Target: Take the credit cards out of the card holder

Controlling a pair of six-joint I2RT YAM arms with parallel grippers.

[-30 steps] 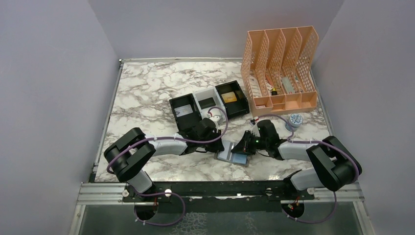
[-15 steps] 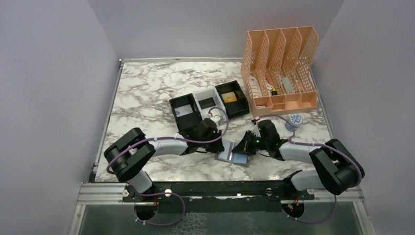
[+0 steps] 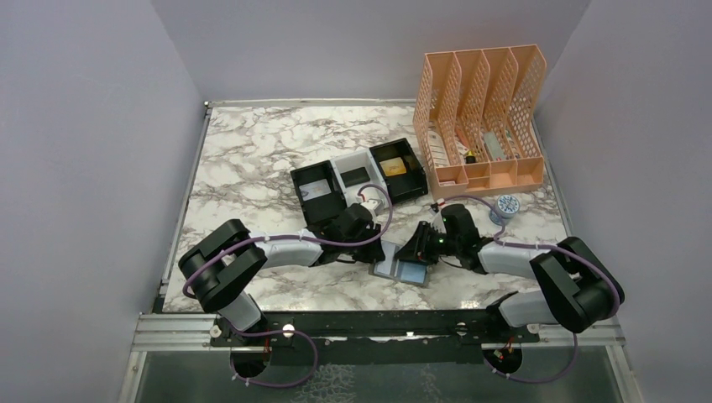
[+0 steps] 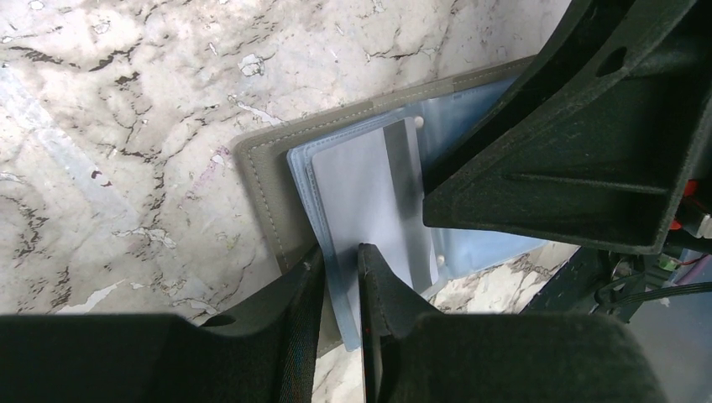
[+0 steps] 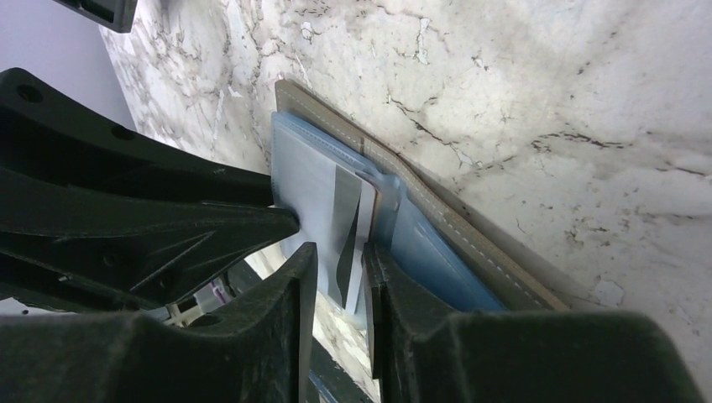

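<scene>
The card holder (image 4: 264, 180) is lying open on the marble (image 4: 126, 126), its pale card (image 5: 315, 189) blurring behind cloudy plastic. The left gripper (image 4: 340, 252) is straddling the holder's edge, fingers narrow. The right gripper (image 5: 340, 250) is straddling the card, grip unclear.

A robotics lab cell: plain lilac walls (image 3: 84, 126) box a marble-patterned bench (image 3: 252, 159), with two black-and-grey robot arms (image 3: 281, 249) bolted to an aluminium rail (image 3: 378, 324).
</scene>
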